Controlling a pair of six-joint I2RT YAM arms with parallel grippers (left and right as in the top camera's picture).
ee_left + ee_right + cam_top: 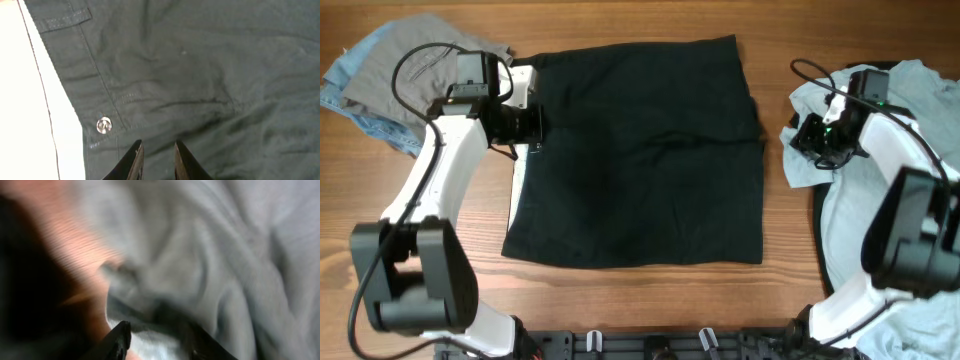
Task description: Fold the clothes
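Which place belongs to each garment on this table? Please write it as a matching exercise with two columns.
Things:
1. black shorts
2. pale T-shirt
3. grey trousers
4. denim piece

Places:
A. far right side
B. spread flat in the middle
C. far left, partly under another garment
D. top left corner, lying on another garment

Pairs: 1-B; 2-A; 3-D; 4-C
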